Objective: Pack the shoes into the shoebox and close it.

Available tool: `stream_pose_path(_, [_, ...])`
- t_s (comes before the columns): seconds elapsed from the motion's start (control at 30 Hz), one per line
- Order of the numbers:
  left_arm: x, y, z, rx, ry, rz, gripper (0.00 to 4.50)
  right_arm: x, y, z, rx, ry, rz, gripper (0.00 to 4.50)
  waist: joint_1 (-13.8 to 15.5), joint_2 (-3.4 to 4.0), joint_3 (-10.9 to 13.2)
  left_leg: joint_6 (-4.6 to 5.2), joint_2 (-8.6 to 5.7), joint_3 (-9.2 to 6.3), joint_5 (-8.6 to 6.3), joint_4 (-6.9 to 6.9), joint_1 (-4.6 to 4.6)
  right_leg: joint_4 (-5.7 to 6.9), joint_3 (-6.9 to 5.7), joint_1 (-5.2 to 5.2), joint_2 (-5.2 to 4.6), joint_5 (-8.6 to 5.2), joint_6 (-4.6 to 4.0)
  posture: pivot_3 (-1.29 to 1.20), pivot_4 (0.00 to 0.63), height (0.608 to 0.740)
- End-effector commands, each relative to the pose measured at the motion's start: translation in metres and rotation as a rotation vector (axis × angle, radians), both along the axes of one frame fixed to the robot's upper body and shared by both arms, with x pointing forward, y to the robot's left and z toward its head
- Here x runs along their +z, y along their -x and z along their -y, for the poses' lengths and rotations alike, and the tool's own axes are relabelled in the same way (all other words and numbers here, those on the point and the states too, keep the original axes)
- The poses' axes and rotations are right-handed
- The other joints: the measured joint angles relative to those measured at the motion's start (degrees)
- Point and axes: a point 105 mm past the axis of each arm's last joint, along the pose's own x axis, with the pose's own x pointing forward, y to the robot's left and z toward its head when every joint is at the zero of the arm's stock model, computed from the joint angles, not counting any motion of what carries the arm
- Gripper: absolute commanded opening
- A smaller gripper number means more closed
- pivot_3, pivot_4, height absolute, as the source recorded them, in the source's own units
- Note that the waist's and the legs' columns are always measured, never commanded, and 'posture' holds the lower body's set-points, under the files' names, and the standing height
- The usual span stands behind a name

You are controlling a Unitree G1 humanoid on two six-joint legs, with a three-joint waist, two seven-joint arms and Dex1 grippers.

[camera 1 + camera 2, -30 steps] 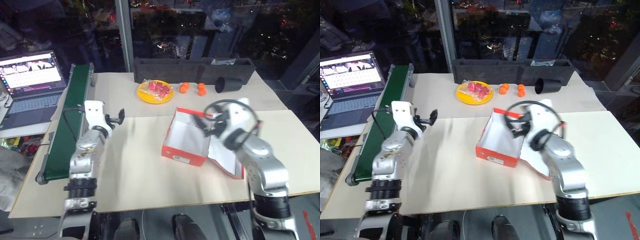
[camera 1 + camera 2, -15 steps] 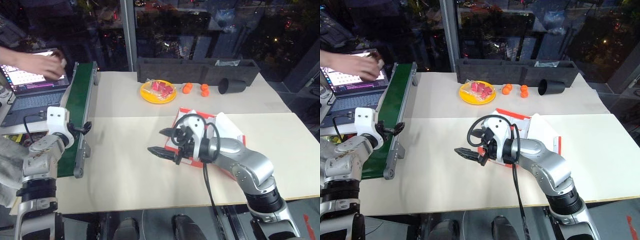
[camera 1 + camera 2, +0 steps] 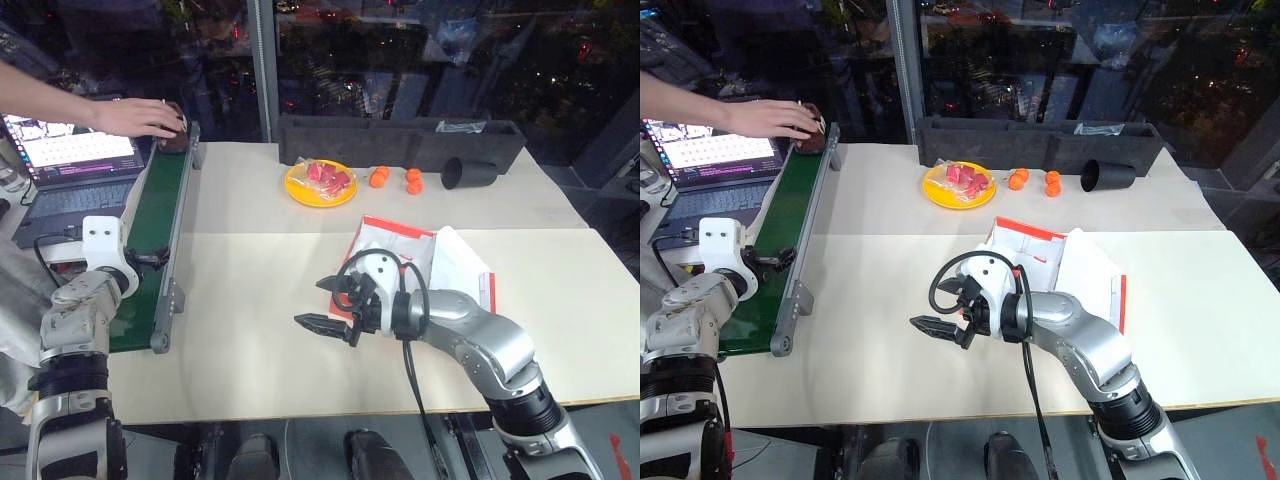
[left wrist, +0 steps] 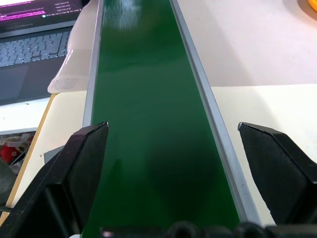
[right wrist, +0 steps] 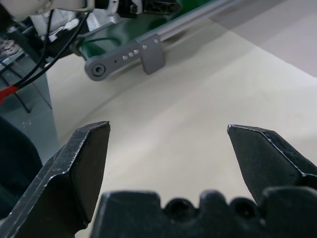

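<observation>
Cream tabletop, smooth. Red shoebox at frame centre-right, white inside, contents hidden. Round yellow plate holds red pieces. Left gripper over green belt, right gripper beside shoebox: both gaping, empty.

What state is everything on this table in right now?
shoebox: open, lid folded back.
left gripper: open, empty, over the green conveyor belt.
right gripper: open, empty, above the table.
black cup: lying on its side.
laptop: switched on.
</observation>
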Motion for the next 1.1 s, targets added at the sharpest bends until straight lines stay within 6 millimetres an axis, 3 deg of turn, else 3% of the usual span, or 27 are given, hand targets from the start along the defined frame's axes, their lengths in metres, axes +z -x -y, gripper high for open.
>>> stream_pose_path(0.03, [0.015, -0.004, 0.003, -0.004, -0.02, 0.062, 4.5, 0.008, -0.007, 0.008, -0.052, -0.012, 0.059, 4.47, 0.0, 0.0, 0.0, 0.0, 0.0, 0.0, 0.0, 0.0, 0.0, 0.0, 0.0, 0.0, 0.0, 0.0, 0.0, 0.0, 0.15, 0.714])
stream_pose_path(0.47, [0.013, -0.014, 0.013, -0.01, -0.021, 0.049, 4.5, 0.01, -0.014, 0.021, -0.119, 0.013, 0.093, 4.47, 0.0, -0.01, 0.0, 0.0, -0.01, -0.01, 0.0, 0.02, 0.0, 0.01, 0.0, 0.01, 0.0, 0.0, 0.0, 0.0, 0.15, 0.714])
stream_pose_path(0.7, [0.03, -0.024, 0.009, 0.036, -0.041, 0.053, 4.5, 0.011, -0.016, 0.024, -0.139, 0.008, 0.097, 4.47, 0.0, -0.02, 0.0, 0.0, -0.01, -0.02, 0.0, 0.03, -0.02, 0.0, -0.01, 0.01, 0.01, 0.0, 0.0, 0.0, 0.15, 0.714])
stream_pose_path(1.1, [0.037, -0.027, -0.01, 0.143, -0.053, 0.023, 4.5, 0.012, -0.017, 0.025, -0.149, -0.001, 0.098, 4.47, -0.1, -0.02, 0.0, 0.0, -0.01, -0.05, 0.0, 0.06, -0.04, 0.01, -0.02, 0.0, 0.01, 0.0, 0.0, 0.0, 0.15, 0.714])
